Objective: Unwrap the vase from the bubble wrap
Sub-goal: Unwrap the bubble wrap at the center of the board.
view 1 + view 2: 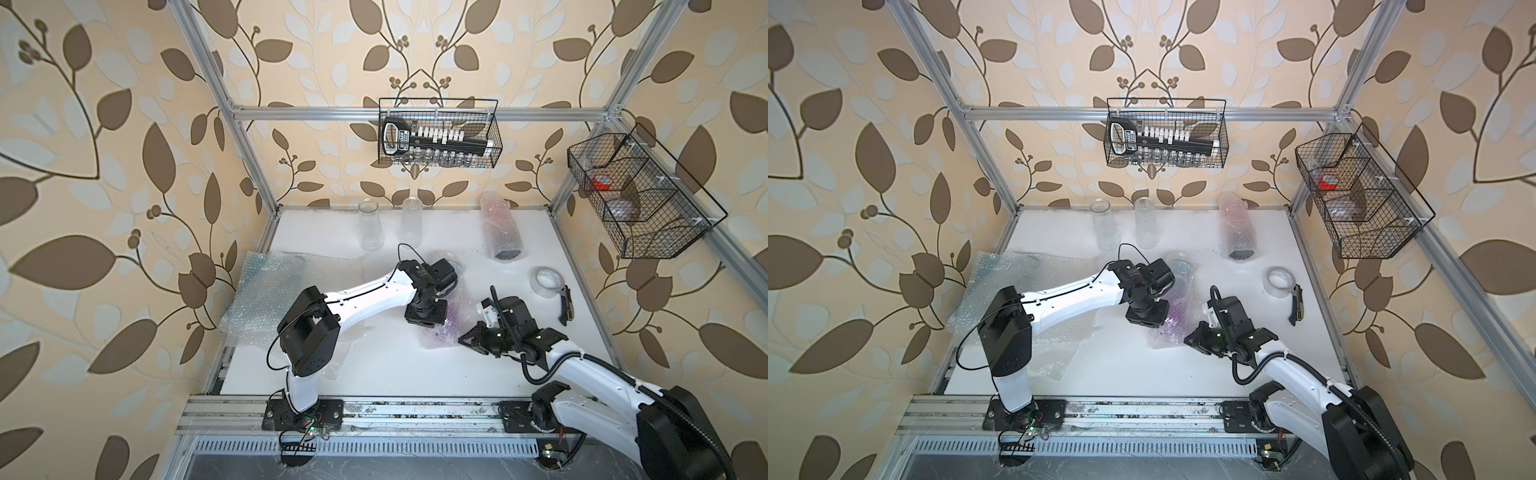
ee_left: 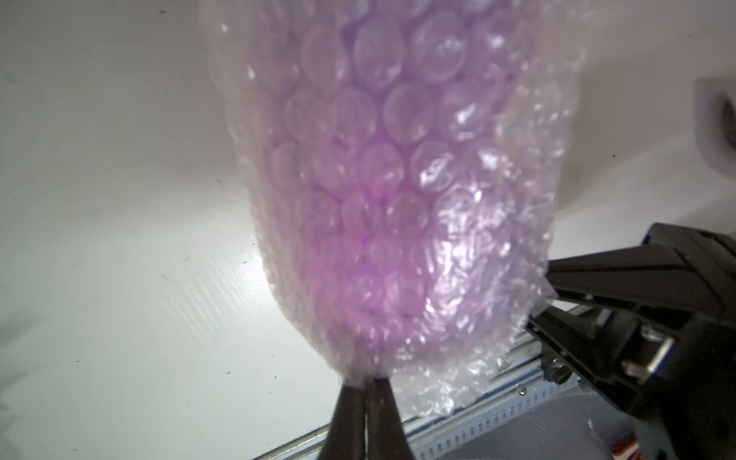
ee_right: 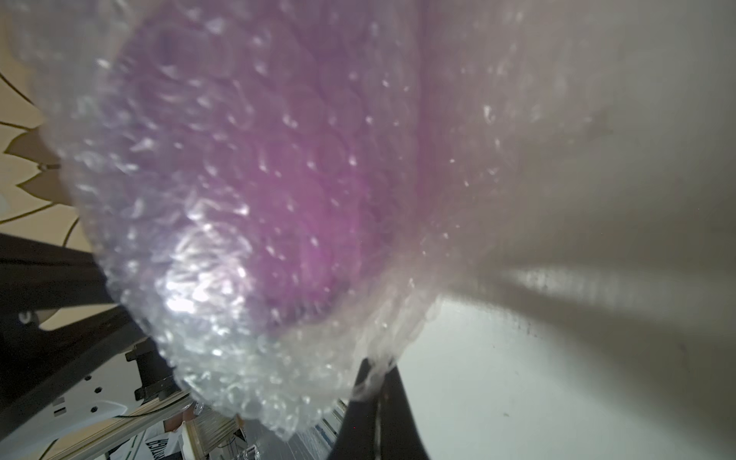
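So, nearest the front rail of the bench (image 1: 374, 374), the two arms reach in. Mid-bench lies the vase (image 1: 454, 318), purple, on its side & still fully inside its wrap (image 2: 498, 278); no bare glass shows in either wrist view. Right gripper (image 3: 374, 372) has its jaws together on a thin flap of wrap at the edge. Left gripper (image 2: 366, 387) is likewise pinched tight on a pucker of wrap at one end, w/ the vase btwn the two. Judging by that, both holds are made but no layer is off yet. The peel itself, i.e. pulling the flap round & freeing the vase, is all left to do.

Further out, loose sheets (image 1: 266, 291) lie at the left edge, tape (image 1: 546, 282) & cutter (image 1: 565, 309) at the right. Farthest back stand two clear vases (image 1: 371, 226) w/ no wrap on them, and a third vase (image 1: 500, 232) lies on its side in its own wrap. So prob. part of the batch is done, w/ this vase & that one left
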You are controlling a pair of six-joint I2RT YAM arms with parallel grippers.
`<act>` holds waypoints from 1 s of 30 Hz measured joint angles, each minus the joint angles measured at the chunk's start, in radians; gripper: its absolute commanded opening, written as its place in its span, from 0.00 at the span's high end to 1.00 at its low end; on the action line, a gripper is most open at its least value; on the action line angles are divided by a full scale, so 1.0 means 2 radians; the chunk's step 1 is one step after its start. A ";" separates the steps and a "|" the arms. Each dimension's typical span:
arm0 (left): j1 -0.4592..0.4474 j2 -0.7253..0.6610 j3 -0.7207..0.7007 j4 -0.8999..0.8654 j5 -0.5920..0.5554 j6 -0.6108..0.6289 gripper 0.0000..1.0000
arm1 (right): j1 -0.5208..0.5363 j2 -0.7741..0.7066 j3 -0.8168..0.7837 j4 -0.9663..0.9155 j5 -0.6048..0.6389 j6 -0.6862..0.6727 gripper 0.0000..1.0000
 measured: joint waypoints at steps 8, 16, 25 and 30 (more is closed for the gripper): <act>0.000 -0.003 -0.014 -0.013 -0.040 0.009 1.00 | -0.001 -0.021 -0.018 -0.028 0.023 0.014 0.79; 0.001 -0.027 -0.047 0.003 -0.043 0.019 1.00 | -0.002 -0.011 0.026 -0.107 0.045 0.005 0.41; 0.000 -0.071 -0.097 0.023 -0.015 0.019 1.00 | -0.059 0.035 0.183 -0.154 0.067 -0.060 0.42; 0.000 -0.084 -0.122 0.028 -0.006 0.017 1.00 | -0.086 0.148 0.219 -0.139 0.064 -0.091 0.45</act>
